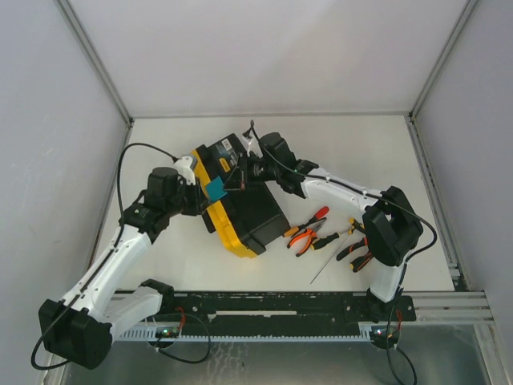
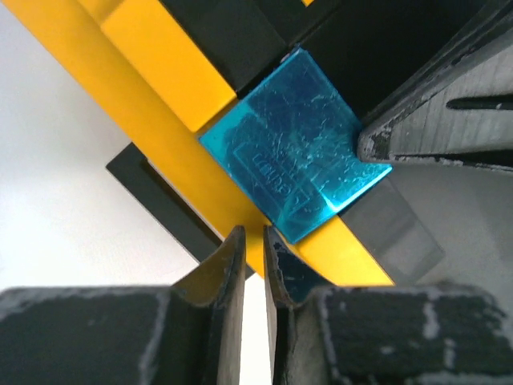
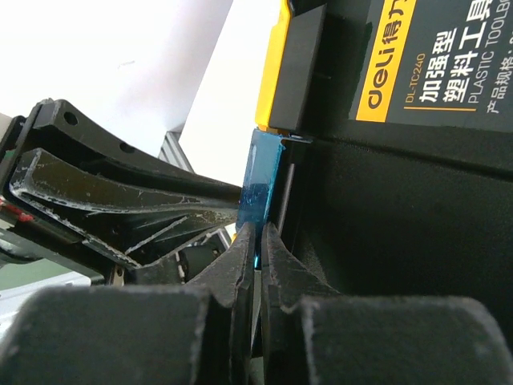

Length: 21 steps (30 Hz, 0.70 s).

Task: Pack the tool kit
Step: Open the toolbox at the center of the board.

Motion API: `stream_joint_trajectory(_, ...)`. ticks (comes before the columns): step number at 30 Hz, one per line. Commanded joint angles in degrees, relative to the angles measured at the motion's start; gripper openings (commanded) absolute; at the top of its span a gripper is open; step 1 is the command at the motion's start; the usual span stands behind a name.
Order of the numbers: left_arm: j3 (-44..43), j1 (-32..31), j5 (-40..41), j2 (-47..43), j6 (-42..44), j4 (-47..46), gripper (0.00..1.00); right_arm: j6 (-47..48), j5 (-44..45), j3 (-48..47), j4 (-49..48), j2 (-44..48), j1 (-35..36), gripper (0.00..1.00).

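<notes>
The toolbox [image 1: 252, 216], black with a yellow rim [image 1: 218, 215], lies at an angle mid-table. Its teal latch [image 1: 215, 190] [image 2: 292, 156] [image 3: 260, 180] sticks out from the lid's edge. My right gripper [image 1: 239, 178] [image 3: 258, 233] is shut on the latch's edge, and one of its fingers [image 2: 433, 120] touches the latch's corner. My left gripper [image 1: 202, 198] [image 2: 255, 237] stands nearly closed just below the latch. Its tips are in front of the yellow rim [image 2: 160, 120]. Orange-handled pliers [image 1: 303, 238], a red screwdriver [image 1: 314, 216], more pliers [image 1: 357, 253] and a long screwdriver [image 1: 333, 258] lie right of the box.
A black rail [image 1: 280, 309] runs along the near edge between the arm bases. White walls enclose the table on the left, back and right. The right arm's elbow [image 1: 393, 228] hangs over the loose tools.
</notes>
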State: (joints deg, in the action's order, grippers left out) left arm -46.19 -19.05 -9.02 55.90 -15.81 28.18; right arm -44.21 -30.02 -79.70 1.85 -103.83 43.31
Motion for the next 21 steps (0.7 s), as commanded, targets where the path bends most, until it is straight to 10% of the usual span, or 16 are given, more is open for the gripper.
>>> stream_joint_trajectory(1,0.81,-1.03,-5.35,2.0,-0.45,-4.56,0.18,-0.61,-13.15,-8.01,-9.98,5.08,7.05,0.0)
stream_joint_trajectory(21,1.34,-1.03,-5.16,0.72,-0.86,-5.51,0.18,3.3,-10.54,-17.16,-2.35,2.12,12.16,0.0)
